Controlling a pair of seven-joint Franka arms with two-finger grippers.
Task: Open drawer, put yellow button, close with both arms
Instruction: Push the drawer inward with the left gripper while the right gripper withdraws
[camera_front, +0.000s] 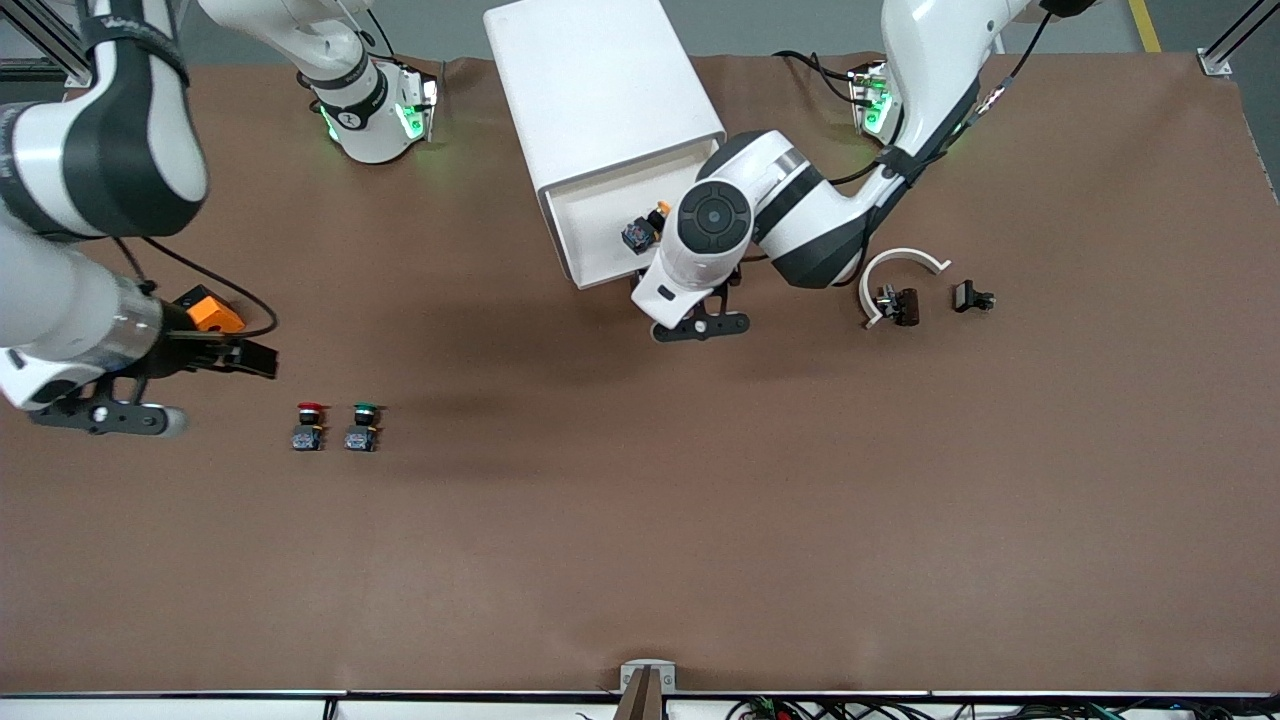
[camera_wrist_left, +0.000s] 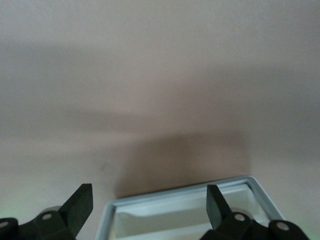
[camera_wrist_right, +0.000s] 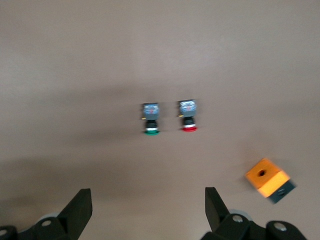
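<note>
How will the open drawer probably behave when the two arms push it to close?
The drawer looks rigid, so it should probably slide in without bending. The yellow button lies loose inside and may shift or roll. The cabinet stands unfixed on the table and might slide under a hard push.

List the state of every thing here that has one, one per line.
drawer: pulled open
yellow button: lying inside the drawer
left gripper: open, empty, over the drawer's front edge
right gripper: open, empty, over bare table
red button: on the table
green button: beside it
</note>
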